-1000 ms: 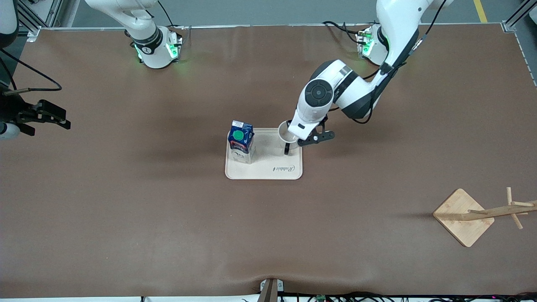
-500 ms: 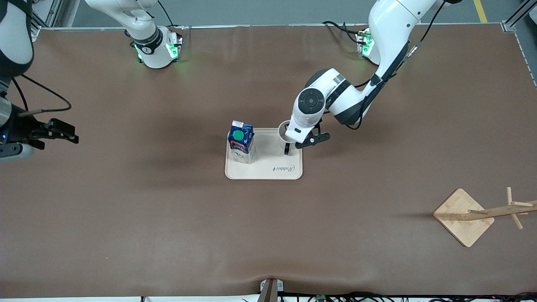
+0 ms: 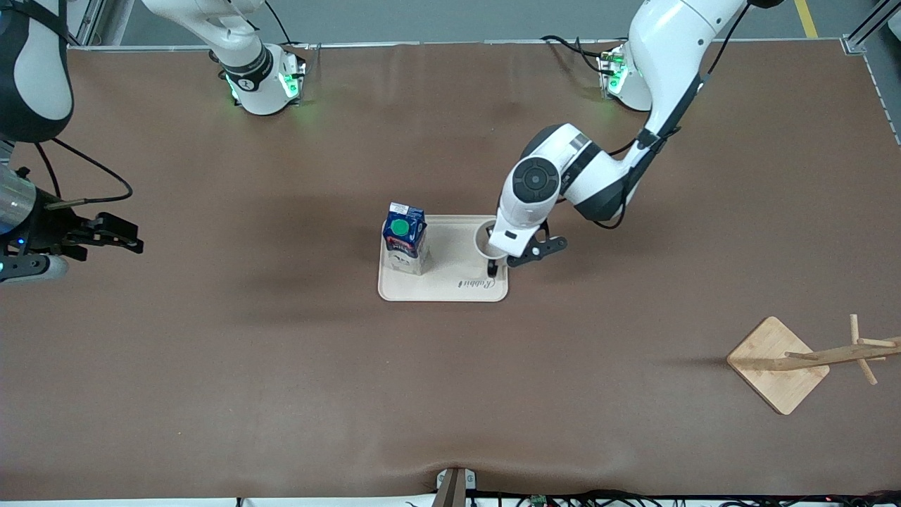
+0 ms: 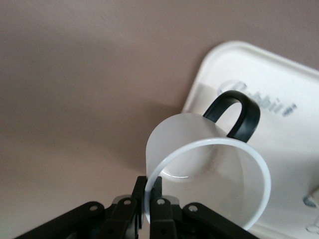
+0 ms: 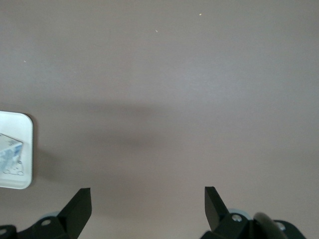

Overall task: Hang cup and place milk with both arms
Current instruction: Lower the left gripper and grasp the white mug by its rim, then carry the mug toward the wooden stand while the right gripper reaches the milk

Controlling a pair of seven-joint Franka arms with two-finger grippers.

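Left gripper [image 4: 148,199] pinches the rim of the small white mug with black loop handle [image 4: 209,174] over the cream tray [image 3: 442,282]; right gripper [image 5: 148,209] hangs spread wide above bare table.

Your arms [image 3: 662,63]: glossy white shells, black-grey joint bands | bases [image 3: 264,84]: green lights glowing | black cables looped alongside | tools [image 4: 147,211]: black, two-fingered, silver screws

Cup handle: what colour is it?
Black, against the white cup; the handle shows best in the left wrist view.
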